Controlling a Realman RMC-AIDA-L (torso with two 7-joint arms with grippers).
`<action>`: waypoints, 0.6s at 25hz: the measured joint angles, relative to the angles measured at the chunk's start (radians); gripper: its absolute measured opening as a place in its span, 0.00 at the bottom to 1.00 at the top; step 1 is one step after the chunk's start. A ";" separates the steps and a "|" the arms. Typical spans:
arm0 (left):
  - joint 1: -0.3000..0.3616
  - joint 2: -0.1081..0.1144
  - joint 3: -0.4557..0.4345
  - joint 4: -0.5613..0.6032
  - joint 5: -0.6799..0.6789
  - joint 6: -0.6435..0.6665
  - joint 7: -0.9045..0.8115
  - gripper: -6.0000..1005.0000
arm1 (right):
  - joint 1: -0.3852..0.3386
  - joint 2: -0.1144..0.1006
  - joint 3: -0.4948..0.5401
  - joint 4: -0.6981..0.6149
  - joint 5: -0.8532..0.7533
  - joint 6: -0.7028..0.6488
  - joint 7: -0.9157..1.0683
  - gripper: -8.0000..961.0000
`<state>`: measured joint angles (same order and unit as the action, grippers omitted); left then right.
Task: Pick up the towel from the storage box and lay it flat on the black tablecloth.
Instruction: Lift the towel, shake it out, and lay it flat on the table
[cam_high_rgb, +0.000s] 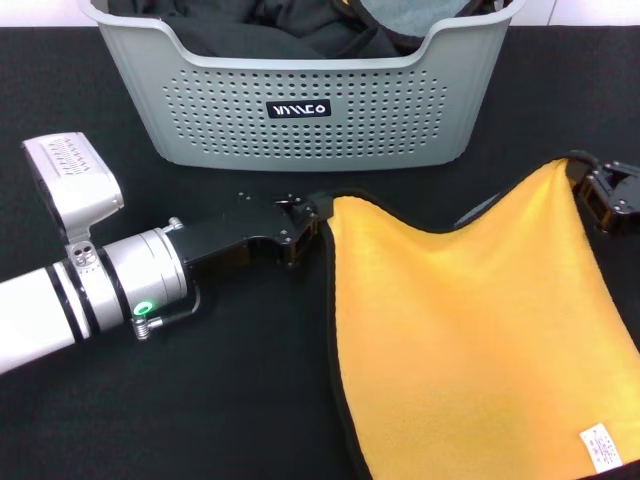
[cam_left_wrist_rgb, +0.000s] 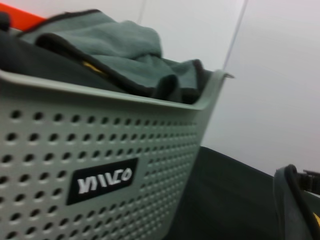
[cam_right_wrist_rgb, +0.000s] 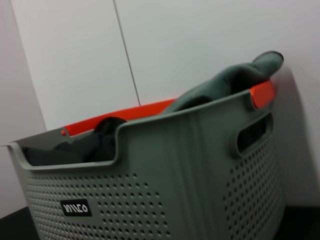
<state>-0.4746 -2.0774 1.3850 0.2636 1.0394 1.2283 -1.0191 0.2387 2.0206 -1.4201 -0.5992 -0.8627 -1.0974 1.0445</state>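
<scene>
While claws grip towel (cam_high_rgb: 470, 330), storage box (cam_high_rgb: 300, 120) holds garments (cam_high_rgb: 270, 30).

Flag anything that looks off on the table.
The towel isn't flat: its top edge sags between the left gripper and right gripper, and a grey fold shows there.

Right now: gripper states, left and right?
Left gripper: shut on the towel, at its top-left corner.
Right gripper: shut on the towel's other top corner.
</scene>
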 joint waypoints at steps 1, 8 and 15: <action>0.004 -0.002 0.000 -0.003 -0.009 -0.003 0.008 0.02 | 0.011 -0.001 -0.002 0.011 0.000 0.010 0.009 0.02; 0.018 -0.013 0.000 -0.010 -0.019 -0.046 0.084 0.02 | 0.102 -0.003 -0.008 0.115 0.001 0.075 0.047 0.02; 0.032 -0.016 0.000 -0.011 -0.030 -0.053 0.145 0.02 | 0.125 -0.003 -0.008 0.133 0.001 0.116 0.086 0.02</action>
<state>-0.4427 -2.0939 1.3852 0.2527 1.0094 1.1755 -0.8737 0.3634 2.0171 -1.4282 -0.4664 -0.8619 -0.9812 1.1307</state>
